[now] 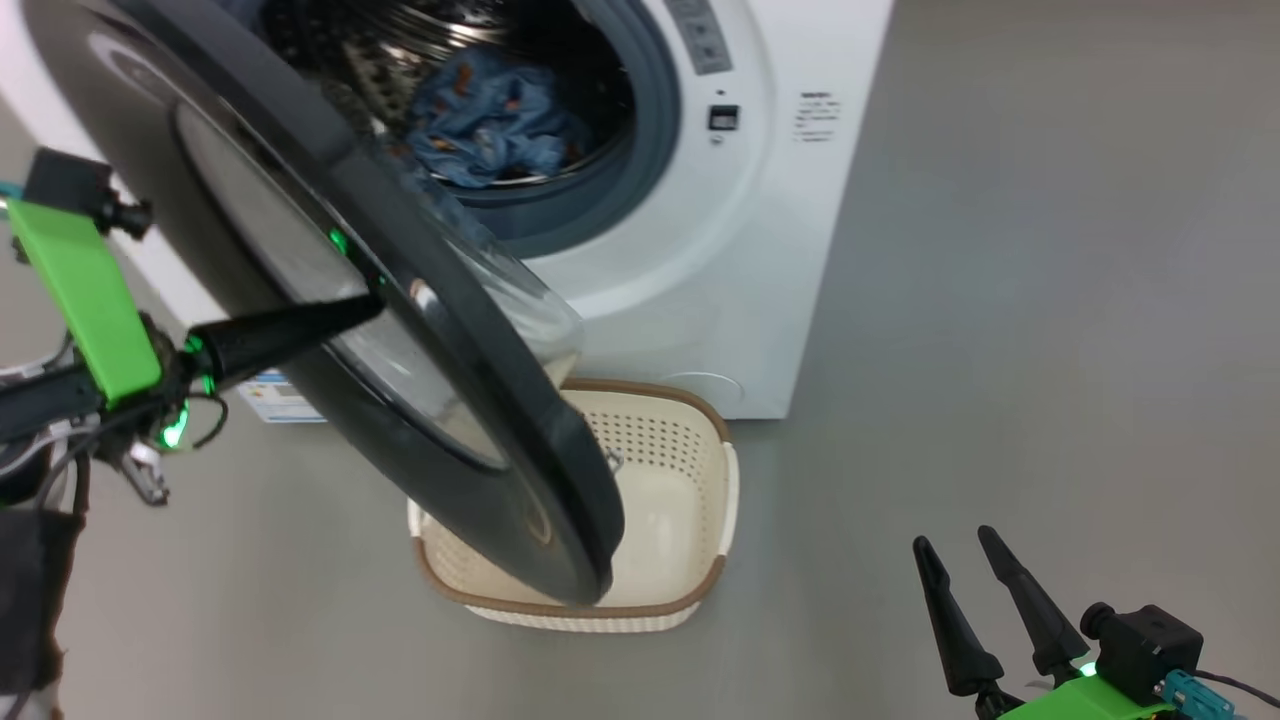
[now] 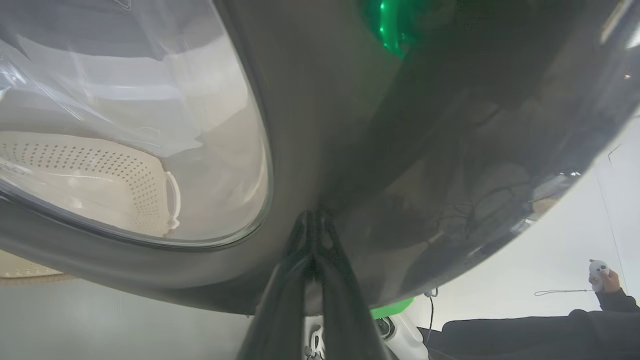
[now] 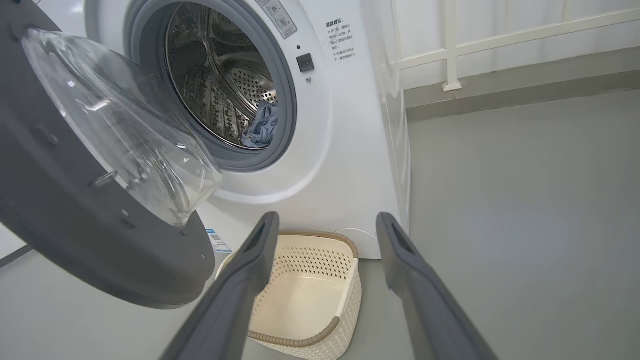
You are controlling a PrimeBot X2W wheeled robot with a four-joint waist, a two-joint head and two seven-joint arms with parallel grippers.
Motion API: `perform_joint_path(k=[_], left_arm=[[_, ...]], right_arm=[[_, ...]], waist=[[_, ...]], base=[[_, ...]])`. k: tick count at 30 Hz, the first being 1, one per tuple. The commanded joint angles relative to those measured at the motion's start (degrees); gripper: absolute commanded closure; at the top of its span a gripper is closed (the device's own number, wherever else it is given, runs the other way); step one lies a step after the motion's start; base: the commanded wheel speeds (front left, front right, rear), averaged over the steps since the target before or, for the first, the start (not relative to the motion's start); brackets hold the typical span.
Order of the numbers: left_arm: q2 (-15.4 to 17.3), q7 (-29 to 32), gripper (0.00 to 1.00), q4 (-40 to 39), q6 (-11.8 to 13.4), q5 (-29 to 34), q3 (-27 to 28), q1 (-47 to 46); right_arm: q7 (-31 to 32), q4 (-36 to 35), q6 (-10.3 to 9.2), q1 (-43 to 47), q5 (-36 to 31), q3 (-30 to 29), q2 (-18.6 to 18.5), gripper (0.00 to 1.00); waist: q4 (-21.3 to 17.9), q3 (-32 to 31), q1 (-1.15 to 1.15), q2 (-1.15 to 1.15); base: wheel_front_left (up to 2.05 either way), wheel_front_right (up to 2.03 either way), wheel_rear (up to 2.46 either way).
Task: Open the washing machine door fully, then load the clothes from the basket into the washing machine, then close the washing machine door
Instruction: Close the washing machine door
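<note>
Here, door (image 1: 290,230) against left gripper (image 1: 372,300), fingers (image 1: 280,335) together

washing machine door (image 1: 500,420): wide rim glossy black, smooth, mirroring a green light; inner face matt grey
door window (image 3: 130,135): clear, smooth, glassy bulge
washing machine (image 1: 700,280): white casing, smooth, faint sheen
drum (image 3: 220,85): shiny perforated steel
gasket (image 1: 660,130): grey, matt, rubbery
clothes (image 1: 495,120): soft crumpled blue cloth, at 6 o'clock in the drum
basket (image 1: 650,440): cream plastic, perforated walls, brown woven-look rim
floor (image 1: 1000,350): grey, smooth, matt
right gripper (image 1: 952,538): dark matt fingers
</note>
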Motion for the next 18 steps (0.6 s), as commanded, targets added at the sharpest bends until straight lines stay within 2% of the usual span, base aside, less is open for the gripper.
perform_joint_path(k=[1, 11, 18], left_arm=[[1.95, -0.89, 1.0, -1.02, -0.18, 0.57, 2.34, -3.23], [-0.6, -8.96, 1.0, 2.11, -0.18, 2.57, 3.48, -7.58], [0.36, -10.66, 1.0, 2.2, -0.18, 3.09, 2.39, -7.2]], right_arm=[[-0.27, -1.55, 0.17, -1.58, -0.93, 1.26, -0.13, 0.0], [-0.27, -2.03, 0.17, -2.76, -1.28, -0.15, 0.74, 0.0], [-0.27, -1.95, 0.17, -3.42, -1.52, -0.54, 1.13, 0.0]], waist=[[-2.01, 1.24, 0.0, 0.0], [-5.32, 3.38, 0.0, 0.0], [-5.14, 3.62, 0.0, 0.0]], base=[[0.0, 0.0, 0.0], [0.0, 0.0, 0.0], [0.0, 0.0, 0.0]])
